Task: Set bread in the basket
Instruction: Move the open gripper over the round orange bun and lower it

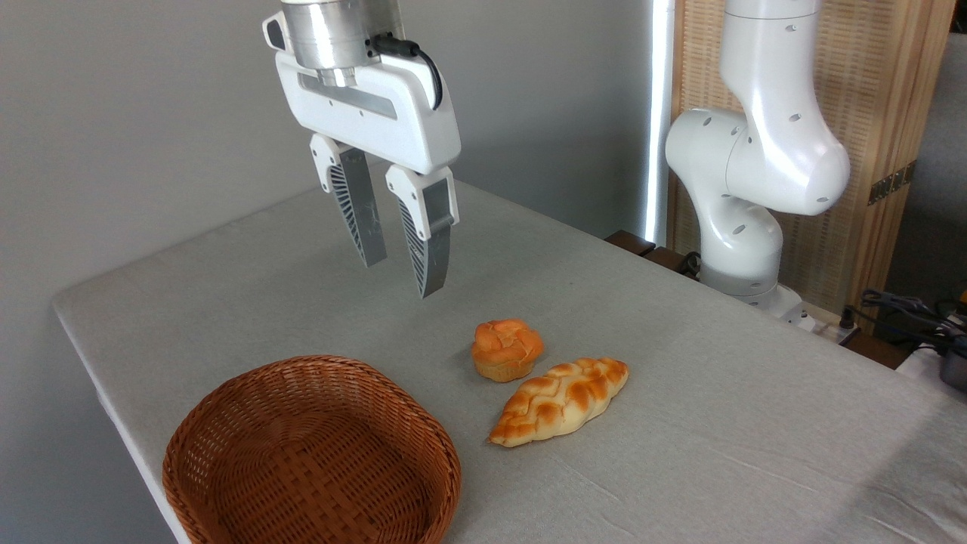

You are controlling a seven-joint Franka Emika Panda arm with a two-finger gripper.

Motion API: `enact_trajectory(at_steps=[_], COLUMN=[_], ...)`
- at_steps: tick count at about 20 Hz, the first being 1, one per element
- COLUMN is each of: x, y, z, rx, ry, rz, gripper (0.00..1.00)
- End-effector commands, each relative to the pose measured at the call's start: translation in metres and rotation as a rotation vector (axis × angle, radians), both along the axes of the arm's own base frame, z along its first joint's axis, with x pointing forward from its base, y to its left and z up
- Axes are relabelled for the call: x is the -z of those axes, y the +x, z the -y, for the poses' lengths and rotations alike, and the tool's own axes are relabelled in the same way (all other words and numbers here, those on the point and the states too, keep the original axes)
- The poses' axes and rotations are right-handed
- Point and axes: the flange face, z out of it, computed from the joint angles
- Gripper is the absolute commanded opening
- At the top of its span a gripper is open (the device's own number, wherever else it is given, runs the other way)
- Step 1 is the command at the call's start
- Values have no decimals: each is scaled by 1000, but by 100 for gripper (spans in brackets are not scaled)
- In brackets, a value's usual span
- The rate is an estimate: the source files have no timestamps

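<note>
Grey cloth covers the tabletop [680,363], lying smooth but for faint creases toward the lower right. Behind it stands a plain grey wall, with a bright vertical strip of light and a slatted wooden screen [869,151] at the right, where the white arm's base [744,227] is mounted by the far edge. Dark cables [906,310] trail at the far right, partly cut off by the frame, and what they connect to cannot be made out. The arm's upper links run out of the top of the frame.

The basket [310,453], reddish-brown wicker, sits at the near left corner with its lower rim cut off; nothing lies inside it. The bread [507,349] rests on the cloth to the right of the basket, apart from it, and just beside a braided loaf [560,399]. The hand [400,278] hangs in the air above and to the left of the bread, its two fingers spread and holding nothing.
</note>
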Motion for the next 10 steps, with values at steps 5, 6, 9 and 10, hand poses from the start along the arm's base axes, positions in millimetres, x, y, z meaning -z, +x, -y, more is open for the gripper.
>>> enact_trajectory(at_steps=[5, 6, 9, 10], x=[35, 44, 65, 69], y=[-57, -64, -85, -94], z=[29, 34, 42, 46], rx=[67, 79, 98, 112], ry=[-8, -8, -8, -8], rz=[-20, -17, 3, -1], gripper=[100, 100, 100, 100])
